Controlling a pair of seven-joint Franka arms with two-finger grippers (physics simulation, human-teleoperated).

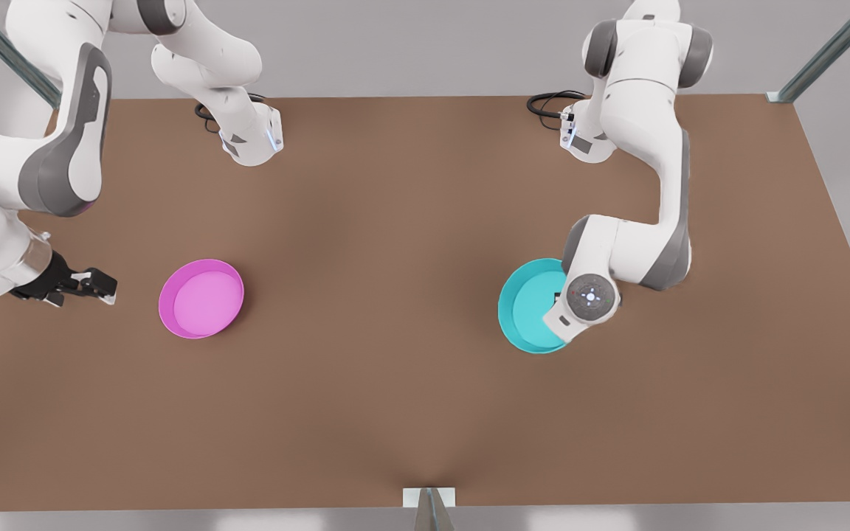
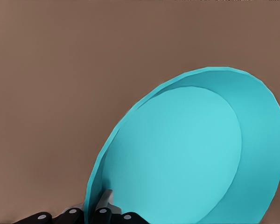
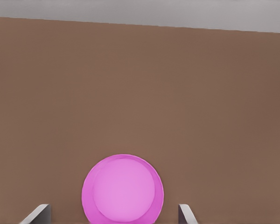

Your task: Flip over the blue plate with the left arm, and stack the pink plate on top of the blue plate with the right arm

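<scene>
At the front view's left, the right gripper [image 1: 93, 286] is held well above the brown table [image 1: 395, 221], just beside the pink plate [image 1: 201, 299] but apart from it. Its jaws are spread wide and empty, as shown in the right wrist view, where the fingertips [image 3: 37, 213] stand on either side of the pink plate [image 3: 123, 189]. That plate lies flat, open side up. At the front view's right, the blue plate [image 1: 528, 306] is tilted, one edge raised. In the left wrist view, its rim [image 2: 91, 196] is pinched by the left gripper [image 2: 94, 210], apparently closed on it; the blue plate [image 2: 186, 154] faces the camera.
</scene>
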